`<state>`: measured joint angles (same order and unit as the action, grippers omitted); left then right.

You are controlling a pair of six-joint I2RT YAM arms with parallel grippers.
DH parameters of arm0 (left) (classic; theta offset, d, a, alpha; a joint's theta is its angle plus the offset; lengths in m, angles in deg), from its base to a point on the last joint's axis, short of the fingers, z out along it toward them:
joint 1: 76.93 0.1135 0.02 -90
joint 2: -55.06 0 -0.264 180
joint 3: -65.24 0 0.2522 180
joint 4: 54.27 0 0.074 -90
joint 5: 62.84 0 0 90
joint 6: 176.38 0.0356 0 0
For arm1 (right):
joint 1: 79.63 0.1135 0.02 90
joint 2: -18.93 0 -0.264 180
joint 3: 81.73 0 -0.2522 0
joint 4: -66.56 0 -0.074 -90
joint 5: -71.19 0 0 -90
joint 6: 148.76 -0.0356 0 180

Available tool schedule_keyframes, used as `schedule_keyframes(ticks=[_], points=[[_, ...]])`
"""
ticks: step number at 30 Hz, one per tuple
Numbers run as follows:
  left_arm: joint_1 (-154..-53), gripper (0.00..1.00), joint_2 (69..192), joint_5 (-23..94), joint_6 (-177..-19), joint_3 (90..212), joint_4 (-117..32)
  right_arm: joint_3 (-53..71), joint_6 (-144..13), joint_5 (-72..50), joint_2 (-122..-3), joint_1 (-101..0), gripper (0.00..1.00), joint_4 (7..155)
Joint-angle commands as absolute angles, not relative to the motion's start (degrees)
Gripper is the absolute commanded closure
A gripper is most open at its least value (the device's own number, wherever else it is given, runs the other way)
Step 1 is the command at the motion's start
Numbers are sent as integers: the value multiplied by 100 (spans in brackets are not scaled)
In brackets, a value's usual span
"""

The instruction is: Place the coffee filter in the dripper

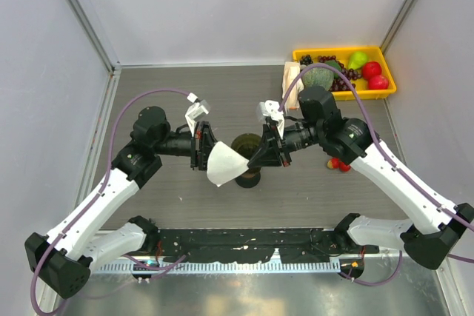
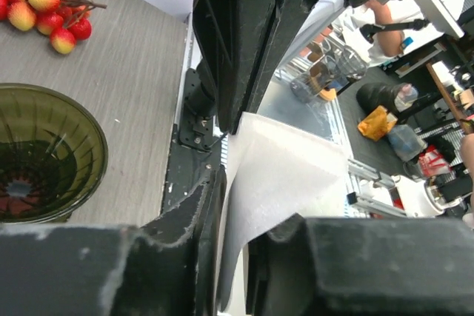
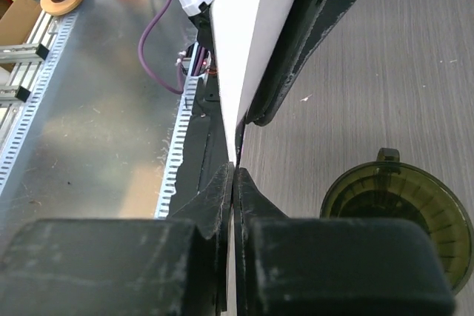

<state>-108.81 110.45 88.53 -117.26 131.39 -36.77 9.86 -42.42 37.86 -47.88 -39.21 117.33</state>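
The coffee filter (image 1: pixel 224 164), a thin white paper fan, hangs in the air between both grippers, just left of and above the dripper (image 1: pixel 246 144). My left gripper (image 1: pixel 209 149) is slightly open around the filter's left part; in the left wrist view the filter (image 2: pixel 285 175) fills the narrow slot between the gripper's (image 2: pixel 235 257) jaws. My right gripper (image 1: pixel 255 159) is shut on the filter's right corner, and the right wrist view shows the paper (image 3: pixel 248 35) running edge-on out of the gripper's (image 3: pixel 234 183) pressed jaws. The dark olive dripper (image 2: pixel 44 153) (image 3: pixel 400 212) stands upright and empty on the table.
A yellow tray (image 1: pixel 344 49) of fruit sits at the back right, with a green melon (image 1: pixel 318 78) in it and an upright pack of white papers (image 1: pixel 291 83) beside it. A cluster of small red fruit (image 1: pixel 338 164) (image 2: pixel 44 5) lies right of the dripper. Grey walls enclose the table.
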Motion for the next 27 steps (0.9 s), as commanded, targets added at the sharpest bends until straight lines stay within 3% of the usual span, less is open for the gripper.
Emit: schedule_keyframes(ticks=[1,3,10,12,13,15,16,17,18,20,21,22,27], points=[[-10918,69,11017,8886,-11706,13385,-3876,1015,-4452,3955,-4822,-3833,95,11389],[-10927,62,11025,8877,-11706,13385,-3893,1006,-4478,3982,-4866,-3833,95,11416],[-11006,53,11096,8860,-11662,13315,-3893,998,-4496,3999,-4945,-3771,95,11521],[-11006,54,11078,8851,-11557,13315,-3771,980,-4461,3999,-4971,-3771,95,11617],[-10998,63,11061,8842,-11530,13323,-3683,980,-4435,3991,-4972,-3780,95,11644],[-11006,93,11034,8842,-11556,13306,-3630,954,-4356,3930,-4945,-3771,95,11723],[-10998,100,11017,8825,-11591,13297,-3621,919,-4277,3886,-4919,-3771,90,11801],[-10963,100,10982,8816,-11679,13271,-3629,901,-4224,3737,-4901,-3780,82,11820],[-10928,100,10981,8790,-11810,13253,-3708,849,-4084,3640,-4814,-3771,64,11881],[-10779,100,10981,8789,-12196,13201,-3927,805,-3865,3219,-4639,-3771,38,11890],[-10708,100,10990,8763,-12459,13157,-4024,804,-3680,2904,-4559,-3780,33,11881],[-10621,100,11025,8737,-12749,13148,-4199,804,-3592,2709,-4428,-3771,18,11855],[-10488,100,11288,8702,-13577,13095,-4657,611,-2915,1444,-4374,-3439,3,12022]])
